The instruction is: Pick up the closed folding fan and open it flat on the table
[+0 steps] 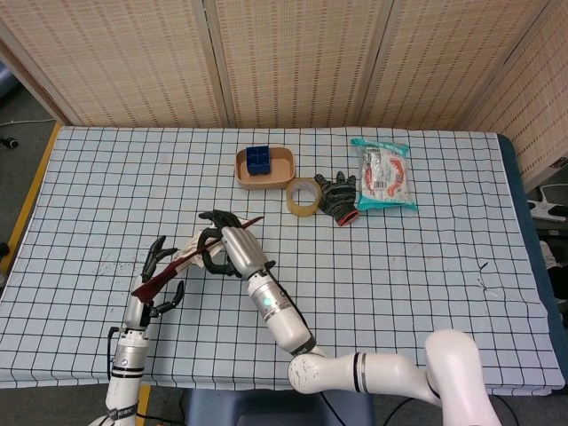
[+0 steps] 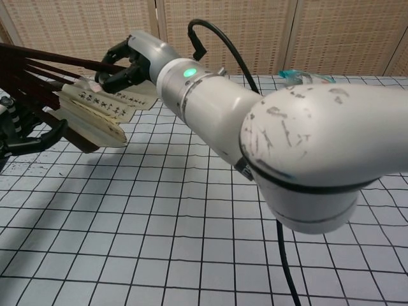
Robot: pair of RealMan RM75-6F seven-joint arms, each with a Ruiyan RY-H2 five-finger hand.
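Gripping the part-spread fan, right hand hides its ribs; left hand beside

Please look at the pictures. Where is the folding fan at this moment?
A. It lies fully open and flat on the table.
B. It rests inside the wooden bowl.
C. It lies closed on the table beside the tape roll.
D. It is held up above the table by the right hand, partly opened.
D: the right hand grips the folding fan above the table, its ribs already partly spread, with the left hand at its dark end.
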